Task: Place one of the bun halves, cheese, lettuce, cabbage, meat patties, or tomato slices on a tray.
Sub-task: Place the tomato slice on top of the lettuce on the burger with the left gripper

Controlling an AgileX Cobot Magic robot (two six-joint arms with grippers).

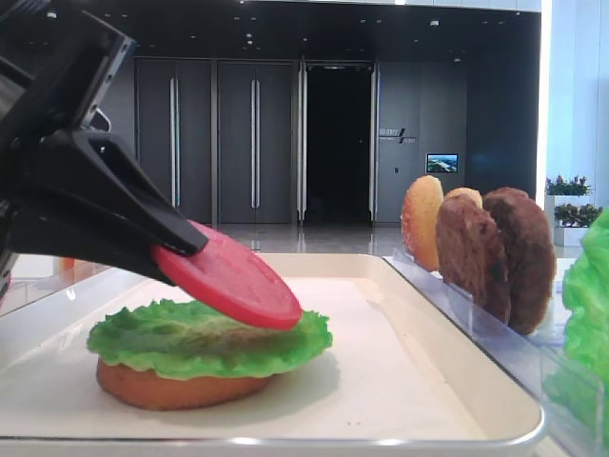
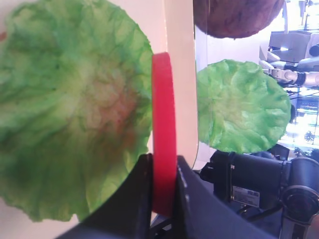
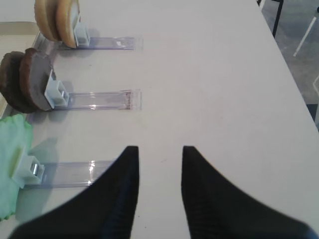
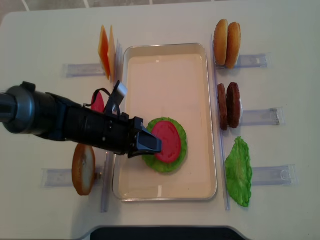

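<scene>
Counter (image 4: 45, 35) carries tray (image 4: 165, 60). Tray holds stack: bun half (image 1: 181, 388) at bottom, lettuce (image 1: 205, 341) laid over it.

Left end effector (image 4: 150, 142) clamped on tomato slice (image 1: 228, 276) by rim, tilted low over lettuce — likely so slice settles flat on release.

Right end effector (image 3: 159, 169) empty, jaws apart, over bare counter.

Spare meat patties (image 4: 228, 106) stand on edge in clear divider beside tray.

Under the lettuce leaf (image 1: 205, 338) on the tray (image 1: 457, 400), the bun half (image 1: 176, 388) shows only its lower edge in the low exterior view and is wholly covered in the overhead one. The held tomato slice (image 2: 163, 134) hides its rear part between the left end effector (image 2: 162, 196) fingers. Right of the tray, a spare lettuce leaf (image 1: 588, 295) is cut off by the frame edge.
</scene>
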